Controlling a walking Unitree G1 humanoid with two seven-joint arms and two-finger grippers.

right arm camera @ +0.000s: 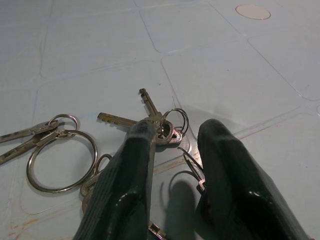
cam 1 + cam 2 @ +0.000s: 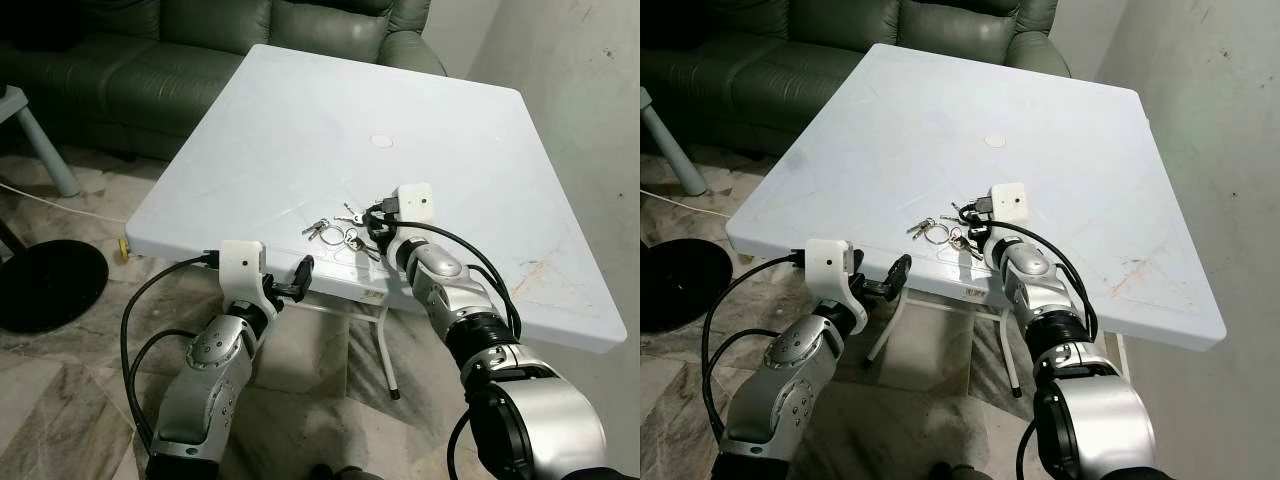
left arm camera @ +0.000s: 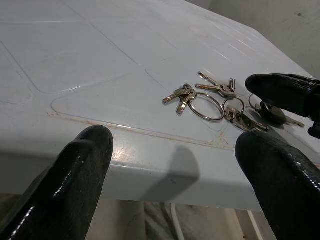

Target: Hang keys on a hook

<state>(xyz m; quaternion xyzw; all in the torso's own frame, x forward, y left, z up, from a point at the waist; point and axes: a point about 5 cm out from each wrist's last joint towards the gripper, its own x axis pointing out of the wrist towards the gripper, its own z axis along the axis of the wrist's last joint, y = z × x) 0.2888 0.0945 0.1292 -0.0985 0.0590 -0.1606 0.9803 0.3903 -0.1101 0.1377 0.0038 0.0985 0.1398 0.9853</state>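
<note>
Metal keys point(image 1: 150, 122) lie flat on the desk point(image 2: 300, 130); your right tool point(image 1: 172, 165), fingers parted astride them, should pinch one ring, then lift.

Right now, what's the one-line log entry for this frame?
phase: reaching | right gripper: open, over keys on white table | left gripper: open, at table edge | hook: unseen

Keys on the near edge of the tabletop, couch behind it

The keys point(image 2: 340, 232) lie on the tabletop point(image 2: 300, 130) close to its near edge, with the right end effector point(image 2: 375, 230) hovering just above their right side. The left end effector point(image 2: 303, 277) sits just off that near edge, left of the keys. The couch point(image 2: 200, 50) runs along the far side, and a round base point(image 2: 45, 280) rests on the floor to the left.
</note>
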